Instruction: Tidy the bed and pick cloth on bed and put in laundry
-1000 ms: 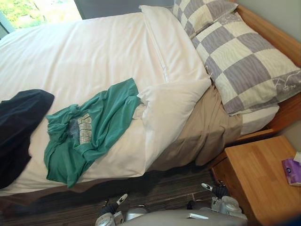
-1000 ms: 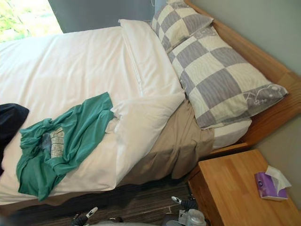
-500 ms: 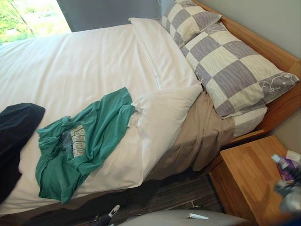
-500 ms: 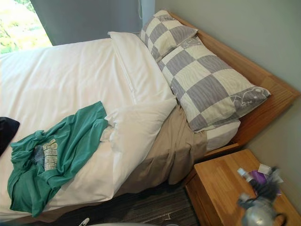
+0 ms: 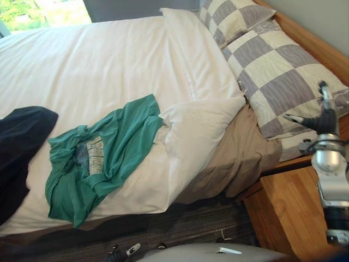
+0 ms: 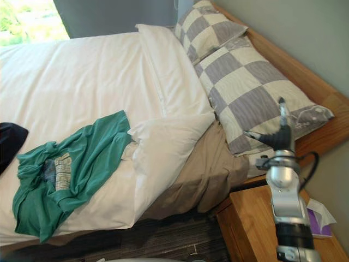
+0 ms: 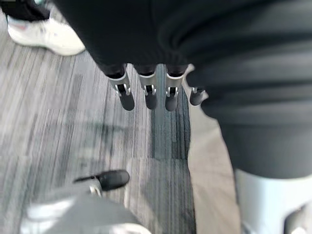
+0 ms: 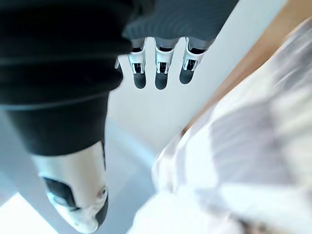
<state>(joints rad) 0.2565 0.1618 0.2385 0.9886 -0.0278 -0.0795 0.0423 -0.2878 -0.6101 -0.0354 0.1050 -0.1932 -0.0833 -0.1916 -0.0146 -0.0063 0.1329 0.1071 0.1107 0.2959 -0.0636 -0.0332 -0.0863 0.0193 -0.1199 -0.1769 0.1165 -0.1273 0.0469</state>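
Observation:
A green T-shirt (image 5: 103,153) lies crumpled on the white duvet (image 5: 109,65) near the bed's front edge. A dark navy cloth (image 5: 22,142) lies to its left, at the bed's left side. My right hand (image 6: 279,139) is raised and open over the near corner of the big checked pillow (image 6: 256,87), far right of both cloths. Its straight fingers (image 8: 156,73) hold nothing. My left hand (image 7: 146,92) hangs low beside the bed, open and empty, fingers pointing at the grey floor.
The duvet's corner (image 5: 196,125) is folded back, baring a tan sheet (image 5: 234,158). A second checked pillow (image 5: 229,16) leans on the wooden headboard (image 6: 305,76). A wooden nightstand (image 5: 289,207) with a purple tissue pack (image 6: 319,221) stands at right. A person's white shoe (image 7: 46,36) is on the floor.
My right arm has risen from low beside the nightstand to in front of the big pillow. The camera has shifted slightly. The cloths have not moved.

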